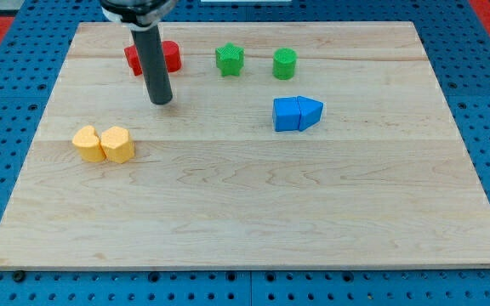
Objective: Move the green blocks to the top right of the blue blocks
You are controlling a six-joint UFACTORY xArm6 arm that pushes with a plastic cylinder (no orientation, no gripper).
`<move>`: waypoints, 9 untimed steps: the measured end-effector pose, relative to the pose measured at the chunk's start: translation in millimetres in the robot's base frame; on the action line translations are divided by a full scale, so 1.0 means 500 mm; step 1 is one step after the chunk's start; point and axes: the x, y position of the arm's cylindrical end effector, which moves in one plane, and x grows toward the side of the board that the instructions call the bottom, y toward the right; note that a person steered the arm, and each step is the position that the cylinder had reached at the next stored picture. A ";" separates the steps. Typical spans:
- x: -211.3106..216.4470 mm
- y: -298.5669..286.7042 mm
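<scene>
On the desk (228, 212), my tip (162, 100) sits at nine o'clock, well apart from the green star block (229, 59) and green cylinder (285, 64). The end effector is a bare rod, nothing clamped. Pushing rightward risks knocking the blue blocks (298, 113) at five o'clock of the greens, or scattering the pair.

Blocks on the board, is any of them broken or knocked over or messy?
Nothing stands out. The green star, green cylinder, two touching blue blocks, yellow pair and red blocks all sit flat and whole. My tip touches none.
</scene>
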 end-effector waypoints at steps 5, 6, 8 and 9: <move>-0.180 0.211; -0.175 0.195; -0.132 0.223; -0.158 0.318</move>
